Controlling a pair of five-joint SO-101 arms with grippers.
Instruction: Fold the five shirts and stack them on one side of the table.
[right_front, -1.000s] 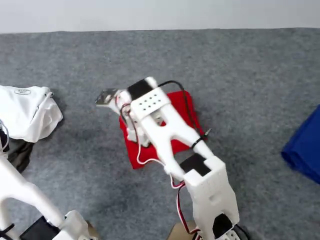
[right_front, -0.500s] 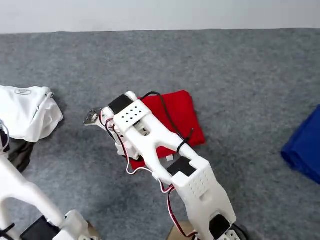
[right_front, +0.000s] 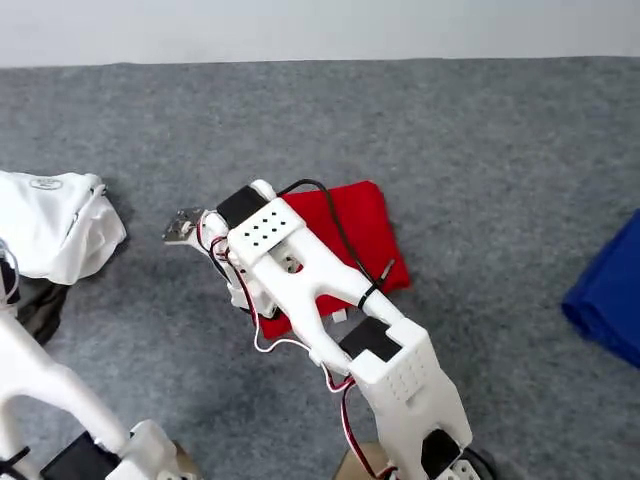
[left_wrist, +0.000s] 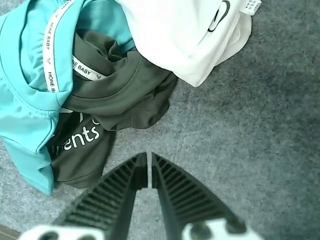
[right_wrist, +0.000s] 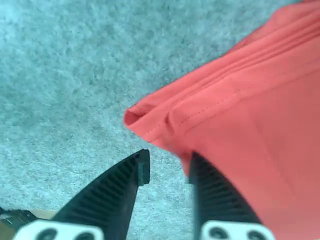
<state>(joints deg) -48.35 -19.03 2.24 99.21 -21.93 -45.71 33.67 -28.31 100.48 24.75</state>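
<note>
Shirt of folded red fabric (right_front: 360, 230) lies mid-frame in high view. Right gripper (right_wrist: 168, 156) jaws parted, empty, just beside its left edge. Left gripper (left_wrist: 148, 157) closed, empty.

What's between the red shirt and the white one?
In the high view, just bare grey table between the red shirt and white shirt, with the right gripper hanging over it.

A folded shirt (right_front: 375, 230) lies centrally, a shirt heap (right_front: 50, 225) far left, seemingly another shirt (right_front: 612, 295) far right.
</note>
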